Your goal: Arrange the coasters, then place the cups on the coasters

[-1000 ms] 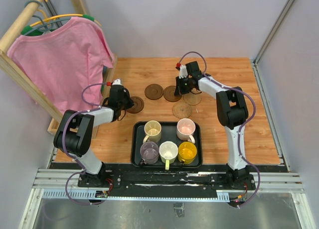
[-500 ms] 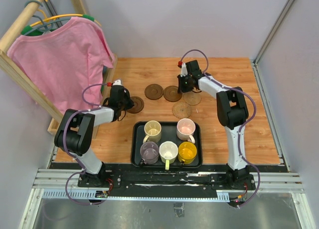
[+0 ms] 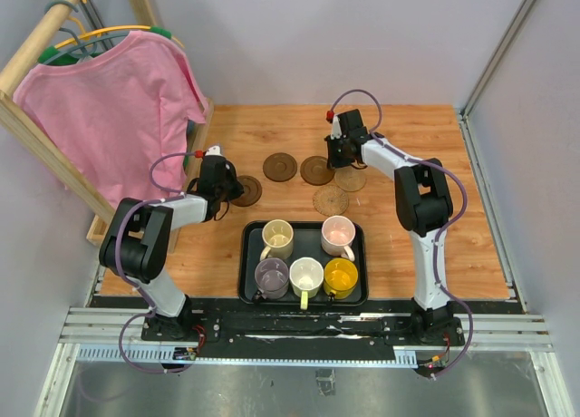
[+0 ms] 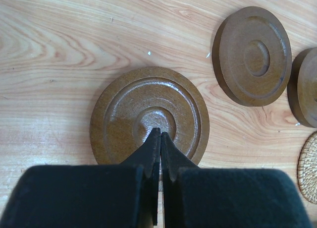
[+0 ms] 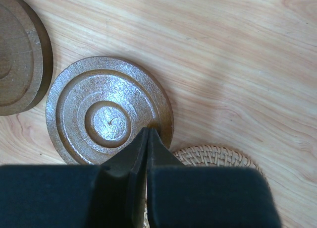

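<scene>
The left gripper [image 4: 159, 134], jaws pressed together, has its tips on the centre of a dark brown coaster [image 4: 148, 114]. The right gripper [image 5: 147, 134], likewise closed, meets the rim of another ringed brown coaster [image 5: 106, 109], a woven tan one [image 5: 218, 156] just below; only the wrist views show these contacts. From overhead, upper middle: five coasters. Five mugs sit in the black tray [image 3: 248, 263].

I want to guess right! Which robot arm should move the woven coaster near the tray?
Probably the right. The right gripper sits beside the woven coaster, while the left gripper is far over, on the leftmost dark coaster.
</scene>
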`<action>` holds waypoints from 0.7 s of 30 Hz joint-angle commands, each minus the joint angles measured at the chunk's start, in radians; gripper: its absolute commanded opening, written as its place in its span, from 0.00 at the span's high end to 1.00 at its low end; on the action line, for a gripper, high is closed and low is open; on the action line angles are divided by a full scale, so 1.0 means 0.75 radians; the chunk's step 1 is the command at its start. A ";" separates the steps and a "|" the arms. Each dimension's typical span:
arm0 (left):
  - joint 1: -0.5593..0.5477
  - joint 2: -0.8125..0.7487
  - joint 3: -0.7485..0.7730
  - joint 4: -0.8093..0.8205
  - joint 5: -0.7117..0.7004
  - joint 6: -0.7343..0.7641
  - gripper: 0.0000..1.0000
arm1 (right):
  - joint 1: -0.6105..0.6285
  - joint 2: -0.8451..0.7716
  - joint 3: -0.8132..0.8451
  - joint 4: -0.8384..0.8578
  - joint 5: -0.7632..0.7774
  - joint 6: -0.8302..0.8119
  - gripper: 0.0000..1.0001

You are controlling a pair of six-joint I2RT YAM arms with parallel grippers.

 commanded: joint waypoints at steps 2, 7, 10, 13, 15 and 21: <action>0.008 0.024 0.030 0.001 0.017 0.022 0.99 | 0.013 -0.025 -0.036 -0.069 0.065 0.003 0.99; 0.008 0.028 0.033 -0.005 0.013 0.034 1.00 | 0.011 -0.014 -0.009 -0.066 0.036 -0.001 0.99; 0.008 0.037 0.040 -0.016 -0.007 0.048 0.99 | 0.011 -0.030 -0.015 -0.045 0.005 -0.002 0.99; 0.009 0.052 0.052 -0.027 -0.034 0.061 1.00 | 0.012 -0.061 -0.032 -0.013 -0.041 -0.015 0.99; 0.008 0.065 0.063 -0.032 -0.050 0.072 0.99 | 0.011 -0.087 -0.039 0.004 -0.070 -0.024 0.99; 0.008 0.120 0.118 -0.065 -0.066 0.090 0.95 | 0.011 -0.205 -0.089 0.060 -0.120 -0.042 0.98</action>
